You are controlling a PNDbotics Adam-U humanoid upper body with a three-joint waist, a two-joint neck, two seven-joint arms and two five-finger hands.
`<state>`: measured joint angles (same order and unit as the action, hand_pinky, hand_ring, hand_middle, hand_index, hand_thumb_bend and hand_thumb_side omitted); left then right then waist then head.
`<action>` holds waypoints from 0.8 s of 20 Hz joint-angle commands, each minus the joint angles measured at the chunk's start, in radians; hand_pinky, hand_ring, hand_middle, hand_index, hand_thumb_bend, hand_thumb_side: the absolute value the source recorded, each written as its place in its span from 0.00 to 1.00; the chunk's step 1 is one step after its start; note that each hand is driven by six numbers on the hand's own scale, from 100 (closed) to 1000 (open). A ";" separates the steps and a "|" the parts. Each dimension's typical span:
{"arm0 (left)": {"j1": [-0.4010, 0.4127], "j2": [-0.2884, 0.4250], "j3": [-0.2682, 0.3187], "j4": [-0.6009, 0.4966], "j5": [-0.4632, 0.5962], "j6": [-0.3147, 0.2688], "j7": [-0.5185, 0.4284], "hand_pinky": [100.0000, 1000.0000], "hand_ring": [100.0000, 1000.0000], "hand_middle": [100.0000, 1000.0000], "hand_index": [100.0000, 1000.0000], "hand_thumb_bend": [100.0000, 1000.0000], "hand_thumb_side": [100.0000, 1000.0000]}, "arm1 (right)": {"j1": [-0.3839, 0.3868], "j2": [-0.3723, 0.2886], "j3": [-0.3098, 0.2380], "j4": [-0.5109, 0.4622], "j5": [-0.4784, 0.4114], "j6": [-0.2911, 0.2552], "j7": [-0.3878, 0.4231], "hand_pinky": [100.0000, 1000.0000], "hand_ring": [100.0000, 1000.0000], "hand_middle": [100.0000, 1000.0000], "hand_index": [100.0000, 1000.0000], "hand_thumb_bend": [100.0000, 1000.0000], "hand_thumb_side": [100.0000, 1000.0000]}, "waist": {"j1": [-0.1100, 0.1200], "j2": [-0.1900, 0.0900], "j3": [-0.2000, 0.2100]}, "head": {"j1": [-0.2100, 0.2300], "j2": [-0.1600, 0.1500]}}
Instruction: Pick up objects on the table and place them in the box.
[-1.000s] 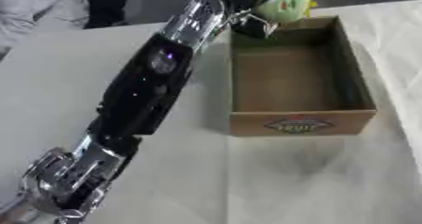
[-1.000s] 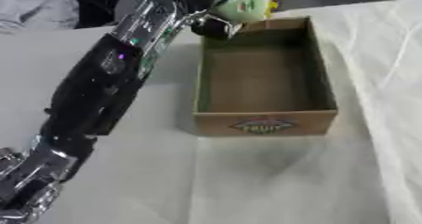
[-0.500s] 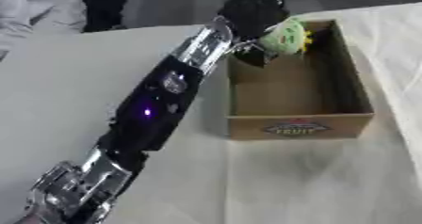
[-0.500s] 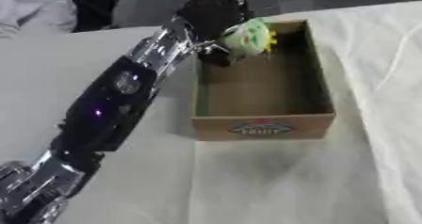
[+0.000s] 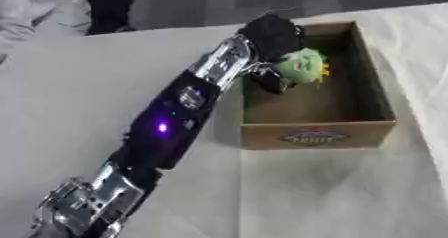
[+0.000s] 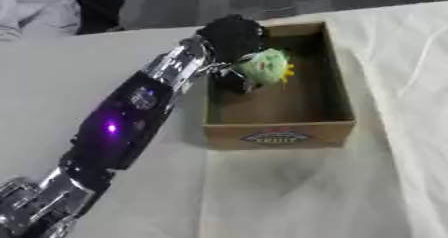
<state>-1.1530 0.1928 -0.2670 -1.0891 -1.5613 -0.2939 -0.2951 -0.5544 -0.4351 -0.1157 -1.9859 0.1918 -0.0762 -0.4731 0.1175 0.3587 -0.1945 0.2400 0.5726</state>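
Note:
My left arm reaches from the lower left up to the open cardboard box [image 5: 317,134]. My left hand [image 5: 271,37] is over the box's far left part, fingers curled round a green plush toy [image 5: 302,65] with yellow bits on its right side. The toy hangs inside the box's opening, above its brown floor [image 6: 280,99]. The box's front wall carries a diamond-shaped printed label [image 6: 278,136]. My right hand shows in neither view.
The box stands on a pale cloth-covered table [image 5: 332,192]. A fold in the cloth [image 6: 411,72] runs along the right side. A person's light sleeve [image 5: 31,7] is at the far left edge, away from the box.
The left hand has carried the green toy from above the box's far rim down and inward, so it now hangs inside the box. The camera view has also shifted a little.

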 commanded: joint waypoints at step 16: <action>-0.016 0.024 0.012 -0.038 -0.072 -0.036 -0.211 0.88 1.00 0.96 1.00 1.00 0.80 | -0.011 -0.009 -0.005 -0.014 -0.009 0.000 -0.006 0.79 0.86 0.68 0.76 0.00 1.00 | -0.014 -0.025 -0.009 | 0.009 -0.016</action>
<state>-1.1526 0.1945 -0.2661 -1.1026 -1.6308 -0.3277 -0.4908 -0.5544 -0.4324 -0.1157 -1.9859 0.1873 -0.0773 -0.4760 0.1174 0.3585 -0.2022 0.2448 0.5685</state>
